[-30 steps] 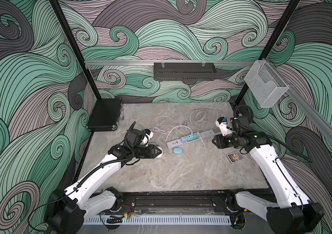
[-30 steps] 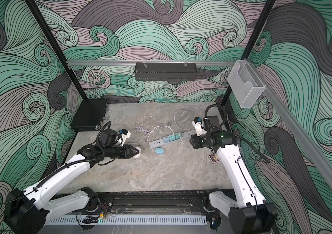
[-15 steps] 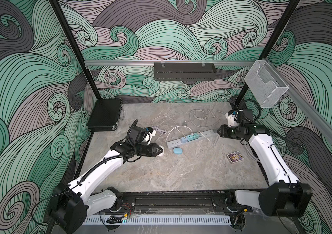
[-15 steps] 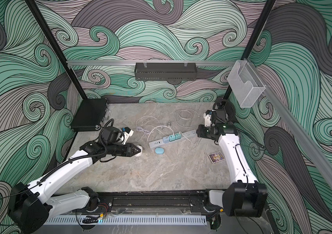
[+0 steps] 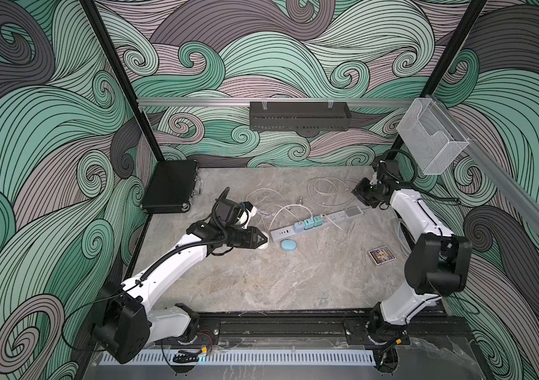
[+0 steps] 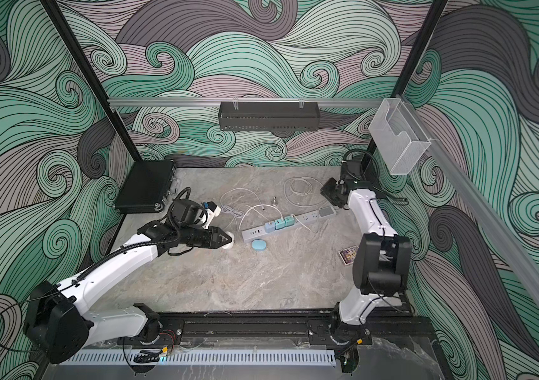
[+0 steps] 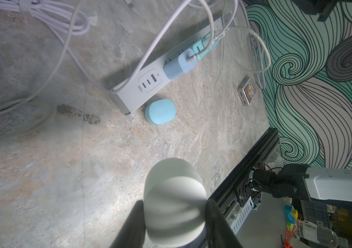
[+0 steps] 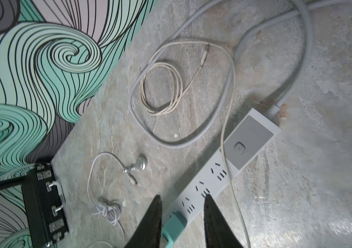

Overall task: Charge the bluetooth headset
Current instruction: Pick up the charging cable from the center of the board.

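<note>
We see the left gripper (image 5: 259,241), left of centre in a top view, clamped on a white rounded earbud case (image 7: 174,199). A blue case (image 5: 289,245) lies just right of it, beside the power strip (image 5: 327,218). The right gripper (image 8: 183,198), jaws parted and empty, hovers near the strip's right end, further toward the table's far edge than a second ago.

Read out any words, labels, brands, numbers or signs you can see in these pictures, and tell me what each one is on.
No text here can be read for certain.
On the power strip: a small printed mark beside its USB ports, too blurred to read.
On the strip's button: a tiny sign, too blurred to make out.
On the card box: colourful print and lettering along its edge, too small to read.
</note>
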You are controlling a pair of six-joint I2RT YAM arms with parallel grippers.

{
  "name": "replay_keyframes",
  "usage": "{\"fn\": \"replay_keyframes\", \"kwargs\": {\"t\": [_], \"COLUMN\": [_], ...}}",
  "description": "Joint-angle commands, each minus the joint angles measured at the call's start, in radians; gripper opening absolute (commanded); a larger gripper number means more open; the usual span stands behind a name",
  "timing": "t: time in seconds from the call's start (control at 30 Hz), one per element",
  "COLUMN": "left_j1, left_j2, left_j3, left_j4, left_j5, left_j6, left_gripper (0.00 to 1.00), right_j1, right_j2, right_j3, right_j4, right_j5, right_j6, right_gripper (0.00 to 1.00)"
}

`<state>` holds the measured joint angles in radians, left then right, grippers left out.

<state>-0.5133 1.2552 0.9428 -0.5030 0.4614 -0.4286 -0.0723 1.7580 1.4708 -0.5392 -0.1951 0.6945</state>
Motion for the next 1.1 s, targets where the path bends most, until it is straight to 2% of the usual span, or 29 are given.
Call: {"fn": "replay_keyframes", "kwargs": {"t": [0.0,0.23,0.63,1.07], "left_j1": [0.008,0.032,0.075,0.079], "left_j2": [0.019,0.052,0.073,0.083], "left_j3": [0.043,0.048,0.062,0.06], "left_j4": [-0.008,-0.001,-0.022,-0.021], "left_j5": [-0.013,0.003,0.011,0.033], "left_j6": [0.02,0.054,0.114,0.117], "left_gripper": [0.18,0.19,0.19,0.19], "right_j1": [0.001,0.017,0.046,0.052], "right_j2": [0.081,0.336,0.713,0.851], "right_j3": [0.08,0.341,0.82,0.969], "right_j4": [0.023,-0.087,-0.358,-0.426], "right_j5": [0.105,0.204,0.295,0.339], "right_j6": [0.142,0.219,0.238,0.199], "right_gripper": [0.29,0.34,0.31,0.27]}}
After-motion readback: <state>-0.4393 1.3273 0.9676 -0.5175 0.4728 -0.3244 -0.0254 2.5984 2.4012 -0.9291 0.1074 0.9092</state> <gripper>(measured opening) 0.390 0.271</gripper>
